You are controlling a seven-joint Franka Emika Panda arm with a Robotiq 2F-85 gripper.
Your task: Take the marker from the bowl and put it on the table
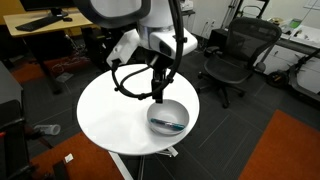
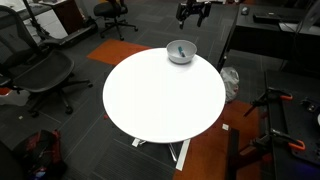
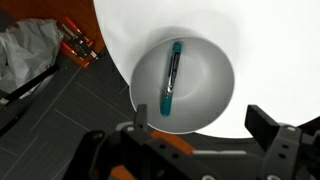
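Observation:
The grey bowl (image 3: pixel 212 82) sits near the edge of the round white table (image 3: pixel 272 48). The marker (image 3: pixel 171 78), dark with a teal-blue end, lies inside the bowl. My gripper (image 3: pixel 200 125) is open and empty, hovering above the bowl with its two fingers spread wide. In both exterior views the bowl (image 1: pixel 181 109) (image 2: pixel 181 53) stands at the table's rim, the table (image 1: pixel 110 115) (image 2: pixel 160 100) otherwise bare. The gripper (image 1: pixel 158 96) hangs well above the bowl's far side. The marker (image 1: pixel 170 125) shows as a thin dark line in the bowl.
Black office chairs (image 1: pixel 235 55) (image 2: pixel 40 70) stand around the table. Wooden desks (image 1: pixel 45 25) are behind. A black cable loop (image 1: pixel 128 80) hangs from the arm. Orange-handled tools (image 3: pixel 76 40) and a plastic bag (image 3: pixel 25 50) lie on the floor beside the table.

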